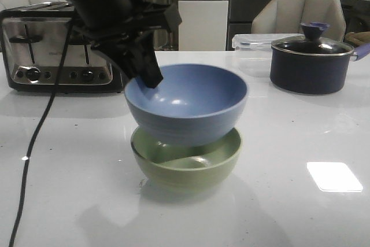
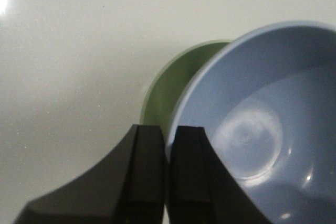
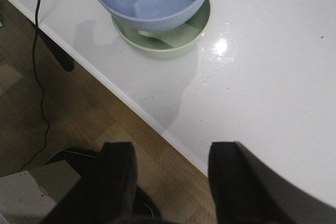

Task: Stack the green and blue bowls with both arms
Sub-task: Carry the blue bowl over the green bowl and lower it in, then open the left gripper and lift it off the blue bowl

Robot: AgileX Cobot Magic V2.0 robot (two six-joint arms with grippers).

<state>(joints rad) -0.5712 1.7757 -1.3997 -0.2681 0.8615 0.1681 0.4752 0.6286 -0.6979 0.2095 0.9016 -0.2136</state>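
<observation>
Two matte round bowls are seen at the middle of the white tabletop: the dusty blue bowl is held above and partly inside the pale sage green bowl, tilted and off-centre. Its far-left rim is pinched by the left gripper, whose fingers are closed narrowly on the wall. The right gripper is kept back over the tabletop's edge, its fingers spread wide and empty. If the rim is released while tilted, the blue bowl may be seated askew or may rock off. A sideways pull could drag the green bowl along the smooth tabletop.
</observation>
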